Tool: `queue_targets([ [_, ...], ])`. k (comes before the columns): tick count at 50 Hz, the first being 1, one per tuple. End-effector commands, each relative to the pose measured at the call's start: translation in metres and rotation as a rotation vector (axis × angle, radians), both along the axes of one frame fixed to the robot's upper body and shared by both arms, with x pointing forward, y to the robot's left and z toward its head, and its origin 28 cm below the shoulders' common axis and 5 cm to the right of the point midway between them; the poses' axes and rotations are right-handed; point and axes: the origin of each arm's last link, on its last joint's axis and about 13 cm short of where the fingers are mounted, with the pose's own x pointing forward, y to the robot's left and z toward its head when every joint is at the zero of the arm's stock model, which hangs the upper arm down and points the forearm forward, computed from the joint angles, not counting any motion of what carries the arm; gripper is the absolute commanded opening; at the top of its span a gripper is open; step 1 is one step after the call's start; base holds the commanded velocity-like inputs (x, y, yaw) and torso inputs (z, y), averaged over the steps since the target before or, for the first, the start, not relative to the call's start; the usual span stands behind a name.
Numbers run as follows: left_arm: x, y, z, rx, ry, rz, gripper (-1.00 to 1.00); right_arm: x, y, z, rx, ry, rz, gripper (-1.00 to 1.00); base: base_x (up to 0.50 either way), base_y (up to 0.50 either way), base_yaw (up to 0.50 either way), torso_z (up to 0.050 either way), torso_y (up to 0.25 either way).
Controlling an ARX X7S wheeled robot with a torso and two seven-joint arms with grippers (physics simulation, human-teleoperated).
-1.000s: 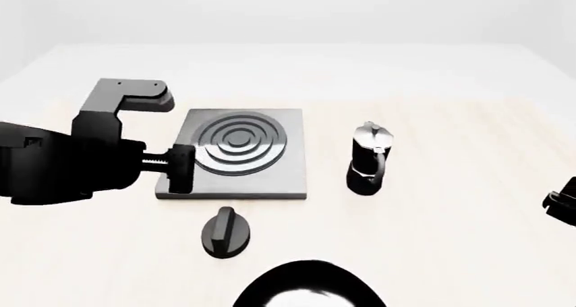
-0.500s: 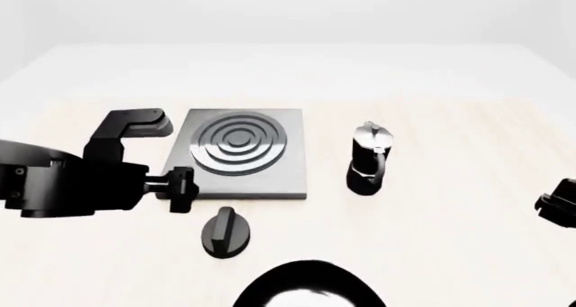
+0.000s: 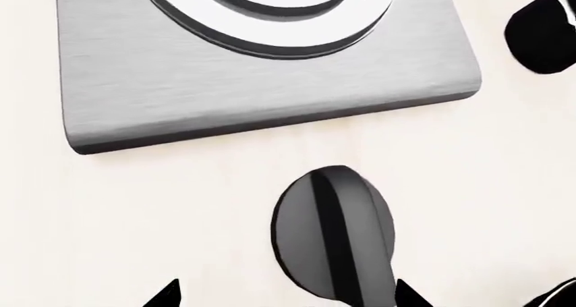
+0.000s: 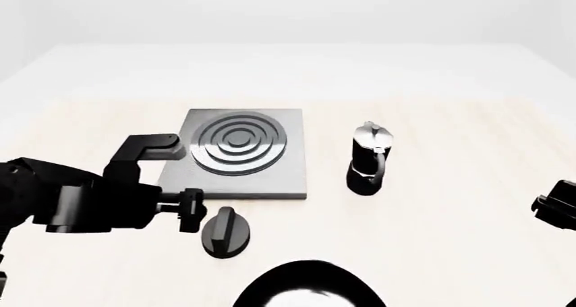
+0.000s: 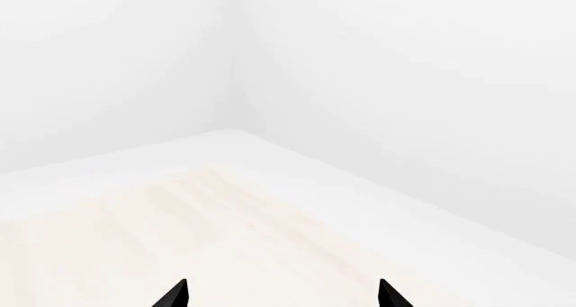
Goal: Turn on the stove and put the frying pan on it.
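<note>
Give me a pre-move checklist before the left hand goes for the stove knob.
1. Left hand open: ok, its tips show spread apart in the left wrist view.
2. Knob lined up between those tips: not yet, it sits off toward the right tip.
3. Hand touching the knob: cannot tell; it sits just beside it in the head view.
4. Stove burner free for the pan: ok, nothing on the rings.
5. Frying pan within view: ok, only partly, at the near edge.
6. Moka pot clear of the stove: ok, it stands apart.
</note>
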Motion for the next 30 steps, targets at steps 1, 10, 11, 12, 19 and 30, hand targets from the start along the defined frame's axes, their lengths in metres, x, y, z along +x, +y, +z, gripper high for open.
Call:
queue_targets([
  [1,0.001,-0.004,-0.013,-0.010,0.024,-0.023,1.00,0.000,0.000,0.001,0.000,0.000,0.000,1.00,0.00,0.00,0.00,0.000,0.000],
  [10,0.003,-0.003,-0.021,-0.015,0.041,-0.020,1.00,0.000,0.001,0.000,0.001,0.001,0.001,1.00,0.00,0.00,0.00,0.000,0.000],
  [11,0.003,-0.003,-0.022,-0.013,0.042,-0.019,1.00,0.000,0.001,0.000,0.001,0.001,0.002,1.00,0.00,0.00,0.00,0.000,0.000],
  [12,0.003,-0.003,-0.022,-0.017,0.043,-0.019,1.00,0.000,0.001,0.000,0.001,0.001,0.002,1.00,0.00,0.00,0.00,0.000,0.000],
  [19,0.005,-0.003,-0.028,-0.009,0.057,-0.013,1.00,0.000,0.001,-0.001,0.002,0.002,0.003,1.00,0.00,0.00,0.00,0.000,0.000],
  [30,0.006,-0.003,-0.032,0.009,0.070,0.007,1.00,-0.001,0.000,-0.001,0.002,0.002,0.002,1.00,0.00,0.00,0.00,0.000,0.000],
])
